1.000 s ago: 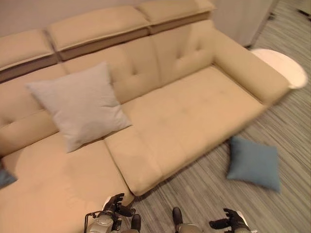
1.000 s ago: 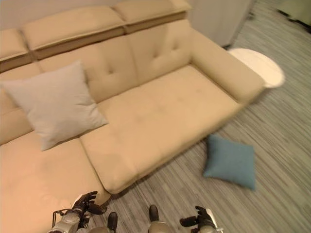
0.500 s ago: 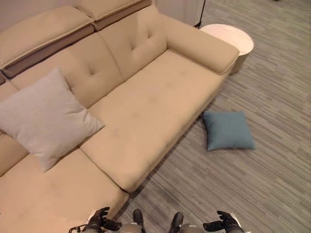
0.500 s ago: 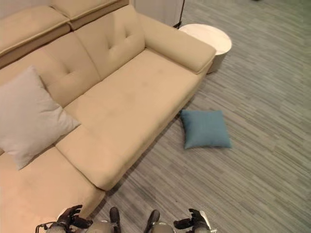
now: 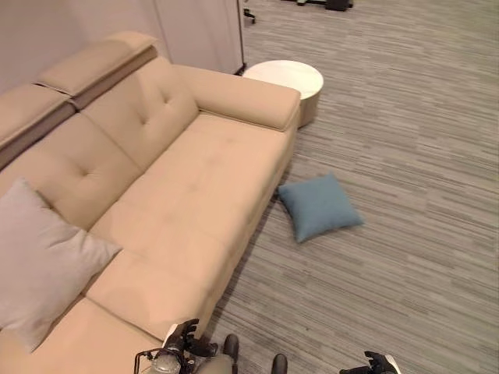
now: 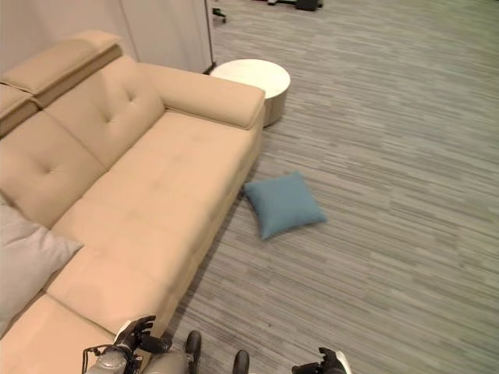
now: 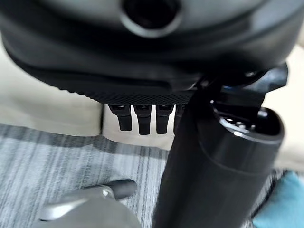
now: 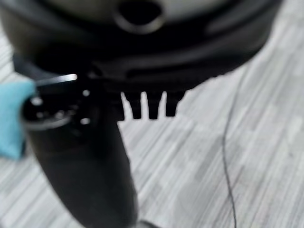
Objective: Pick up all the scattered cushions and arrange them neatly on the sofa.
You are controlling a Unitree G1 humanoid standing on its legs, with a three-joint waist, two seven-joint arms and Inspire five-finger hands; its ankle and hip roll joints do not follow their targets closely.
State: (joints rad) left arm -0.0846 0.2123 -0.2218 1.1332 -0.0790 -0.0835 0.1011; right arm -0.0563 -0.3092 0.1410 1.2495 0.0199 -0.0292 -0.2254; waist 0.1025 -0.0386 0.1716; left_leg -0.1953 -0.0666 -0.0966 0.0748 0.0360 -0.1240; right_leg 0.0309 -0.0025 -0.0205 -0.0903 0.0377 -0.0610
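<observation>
A blue cushion [image 5: 320,206] lies flat on the striped grey floor, close to the front of the beige sofa [image 5: 195,179] near its right arm. A pale grey cushion [image 5: 35,261] leans against the sofa's backrest at the left. My left hand [image 5: 184,341] hangs low over the sofa's front edge, open and holding nothing; its fingers [image 7: 140,118] point down past the seat edge. My right hand [image 5: 376,364] hangs low over bare floor, open, with nothing in it. The blue cushion also appears in both wrist views [image 7: 282,209] [image 8: 12,118], well away from both hands.
A round white side table [image 5: 284,78] stands just beyond the sofa's right arm. Pale wall panels [image 5: 199,31] rise behind the sofa. Open carpet stretches to the right of the blue cushion.
The camera has swung to the right, so the sofa and both cushions sit further left in view. Neither cushion has moved. Both hands stay low and hold nothing.
</observation>
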